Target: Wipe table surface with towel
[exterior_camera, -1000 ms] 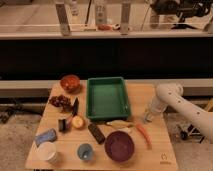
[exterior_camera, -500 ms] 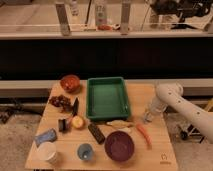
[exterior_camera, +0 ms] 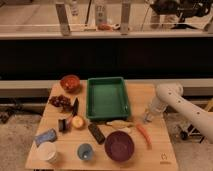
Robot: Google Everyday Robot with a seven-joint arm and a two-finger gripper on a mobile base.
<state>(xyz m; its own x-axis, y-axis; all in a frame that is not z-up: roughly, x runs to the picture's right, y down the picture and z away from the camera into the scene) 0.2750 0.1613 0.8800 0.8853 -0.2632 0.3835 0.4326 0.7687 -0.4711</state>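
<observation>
We see the gripper (exterior_camera: pixel 148 119) low over the table (exterior_camera: pixel 161 135), right of the tray (exterior_camera: pixel 107 98). Bare wood lies right of the tray; a carrot (exterior_camera: pixel 144 134) and purple bowl (exterior_camera: pixel 119 145) crowd its near side.

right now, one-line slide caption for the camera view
White robot arm's gripper lowered at the right side of a pale wooden table, beside a green plastic tray, purple bowl and carrot.

gripper (exterior_camera: pixel 147 118) — right of tray (exterior_camera: pixel 107 114)
</observation>
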